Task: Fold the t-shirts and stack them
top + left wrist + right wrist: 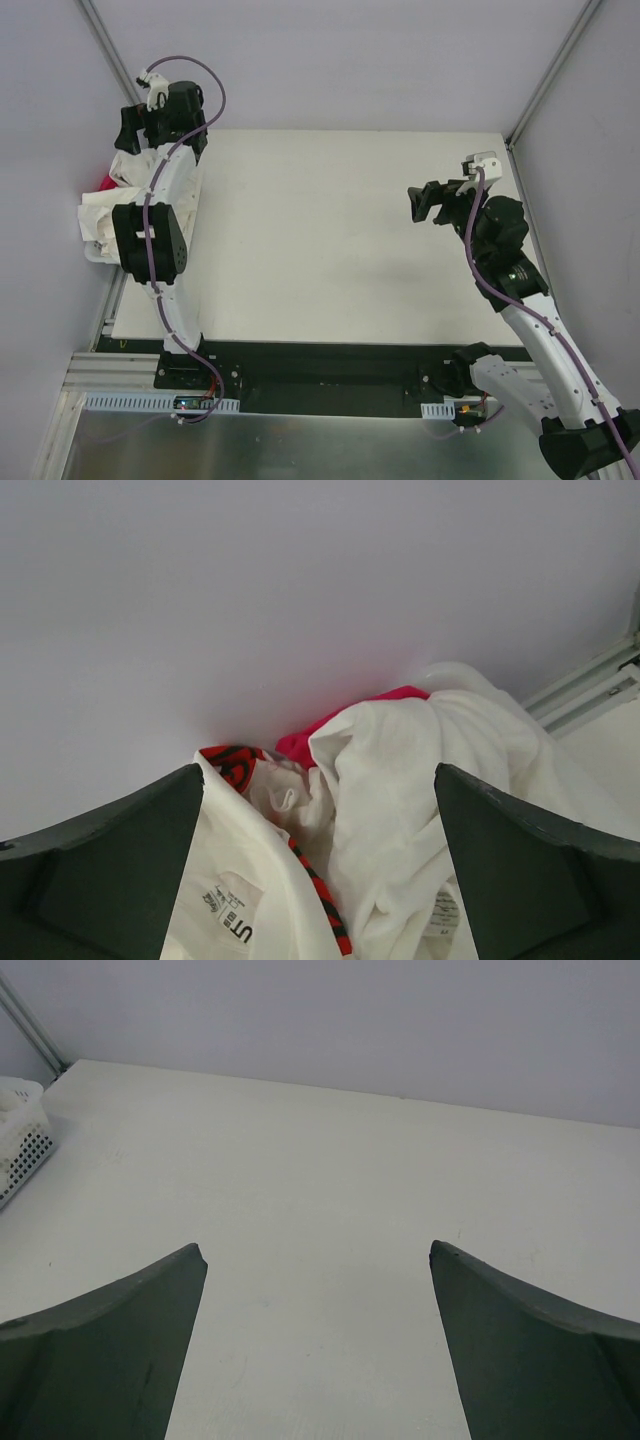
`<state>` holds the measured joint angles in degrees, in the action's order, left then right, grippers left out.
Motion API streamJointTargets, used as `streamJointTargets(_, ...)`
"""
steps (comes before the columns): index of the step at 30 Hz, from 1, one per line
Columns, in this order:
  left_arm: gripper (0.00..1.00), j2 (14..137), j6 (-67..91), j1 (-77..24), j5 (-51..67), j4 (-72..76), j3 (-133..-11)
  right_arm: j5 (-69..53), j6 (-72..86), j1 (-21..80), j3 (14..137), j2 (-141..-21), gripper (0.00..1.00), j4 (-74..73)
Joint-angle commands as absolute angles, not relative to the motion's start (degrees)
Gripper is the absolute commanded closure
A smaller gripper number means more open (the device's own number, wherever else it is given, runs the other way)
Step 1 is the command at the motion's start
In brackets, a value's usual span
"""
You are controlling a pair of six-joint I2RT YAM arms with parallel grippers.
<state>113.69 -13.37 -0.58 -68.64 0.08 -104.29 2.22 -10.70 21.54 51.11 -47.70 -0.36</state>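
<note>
**Left jaws:** set wide, nothing held. They are poised just above the shirts [400, 780], which lie crumpled in one heap directly ahead of and beneath them, in the basket [25, 1140]. This stance is judged to be preparation for a first pick.

**Right jaws:** likewise spread wide and empty, poised over the surface [330, 1140] and well apart from the heap. They are presumably placed there to receive a shirt once one is drawn out. No shirt is seen ahead of them.

**Count:**
- Two pairs of jaws.
- One basket.
- One heap. Two labels are seen in it, so at least two shirts are judged present; the exact number cannot be told.
- One red item [395, 694], noted beyond the heap and not identified.
</note>
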Motion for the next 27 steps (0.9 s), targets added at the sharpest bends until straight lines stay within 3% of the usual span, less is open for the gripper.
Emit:
streamJointTargets(1,0.01,109.1,-5.1,1.3,-73.6,-1.5,-97.7,0.8,-9.2,21.1,52.6,-47.9,0.04,0.9)
streamJointTargets(8,0.01,108.9,4.6,1.8,-73.0,-4.1,-90.7,-1.4,-8.7,20.9,54.5,-49.0,0.04,0.3)
streamJointTargets(16,0.01,109.4,13.2,4.0,-68.0,-11.9,-91.4,-1.2,-8.6,20.8,54.5,-48.5,0.04,-1.3)
streamJointTargets(27,0.02,108.0,36.0,10.4,-53.7,-27.4,-87.0,-1.0,-8.4,20.6,54.0,-48.6,0.04,-1.3)
